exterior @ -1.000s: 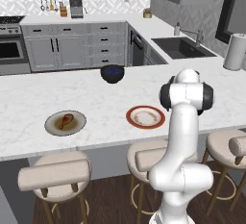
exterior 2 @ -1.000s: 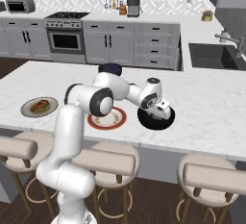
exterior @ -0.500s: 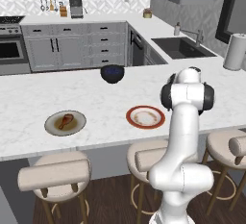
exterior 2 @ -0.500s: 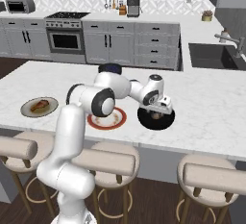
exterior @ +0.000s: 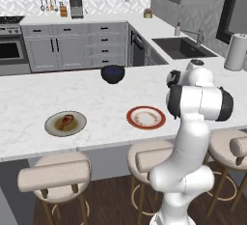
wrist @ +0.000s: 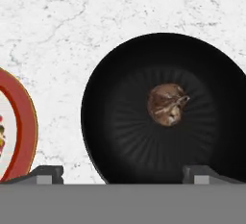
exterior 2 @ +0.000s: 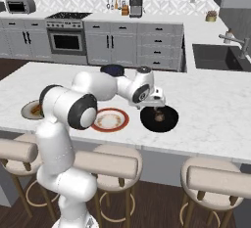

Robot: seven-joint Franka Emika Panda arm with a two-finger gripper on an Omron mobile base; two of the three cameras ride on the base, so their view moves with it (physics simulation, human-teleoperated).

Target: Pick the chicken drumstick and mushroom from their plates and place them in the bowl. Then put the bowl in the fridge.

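Note:
My gripper [wrist: 125, 173] is open and hangs over a black ridged dish [wrist: 110, 122], with fingertips [wrist: 45, 174] wide apart. A roundish brown lump [wrist: 166, 104] with pale streaks lies in that dish; I cannot tell whether it is the mushroom. The gripper [exterior 2: 158, 105] sits just above the lump [exterior 2: 159, 117]. Left of the dish is the red-rimmed plate [exterior 2: 95, 120] [exterior: 130, 118], with only faint marks in its centre. The drumstick [exterior: 65, 121] lies on the grey-olive plate [exterior: 50, 127] at the far left. The dark bowl [exterior: 112, 73] stands at the counter's back edge. The fridge is out of view.
Padded stools [exterior: 53, 173] line the near side of the marble counter [exterior: 29, 93]. A sink [exterior: 183, 48] and a paper towel roll [exterior: 236, 51] are at the right. The stove [exterior 2: 68, 34] and cabinets stand across the aisle.
The hand has risen a little over the black dish and drifted slightly left. The plates, bowl and drumstick have stayed put.

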